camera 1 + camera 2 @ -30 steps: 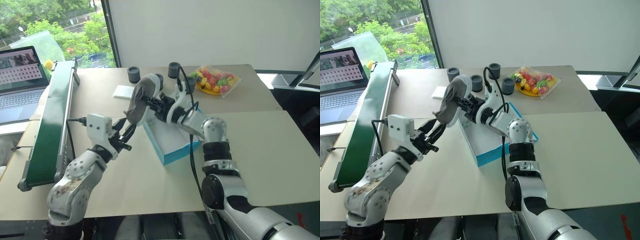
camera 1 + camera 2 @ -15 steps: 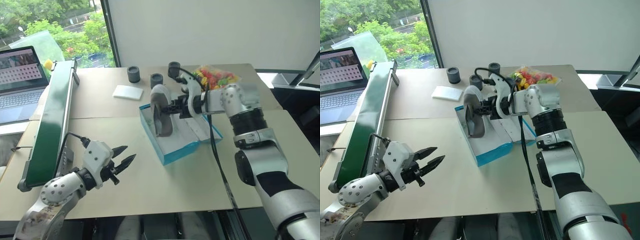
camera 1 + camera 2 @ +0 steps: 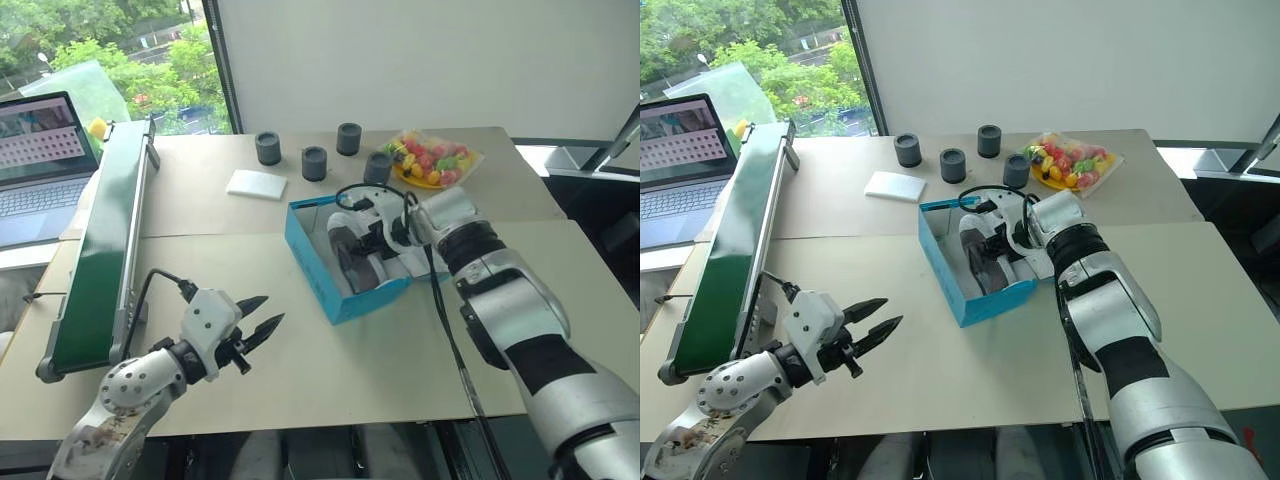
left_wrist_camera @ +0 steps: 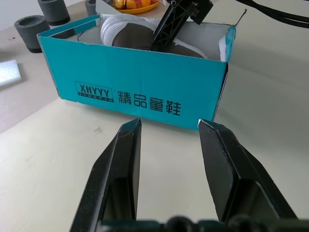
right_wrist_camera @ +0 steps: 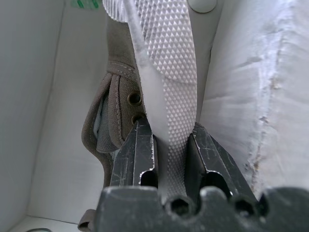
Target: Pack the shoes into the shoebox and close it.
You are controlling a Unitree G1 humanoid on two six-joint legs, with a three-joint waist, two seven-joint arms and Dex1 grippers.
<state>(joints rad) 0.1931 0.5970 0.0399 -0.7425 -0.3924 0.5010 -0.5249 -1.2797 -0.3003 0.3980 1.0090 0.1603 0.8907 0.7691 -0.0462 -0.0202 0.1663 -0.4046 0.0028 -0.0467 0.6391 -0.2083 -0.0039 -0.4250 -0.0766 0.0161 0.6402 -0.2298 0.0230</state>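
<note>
Right gripper pinches the shoe by its sole edge inside the shoebox, long axis along the box; left gripper gapes empty, well short of the shoebox's near wall.

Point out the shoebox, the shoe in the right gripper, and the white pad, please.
shoebox (image 3: 312, 252): left eye view, on its turquoise near wall.
shoe (image 5: 171, 53): right wrist view, on its treaded sole.
white pad (image 3: 256, 184): left eye view, on its flat top.
</note>
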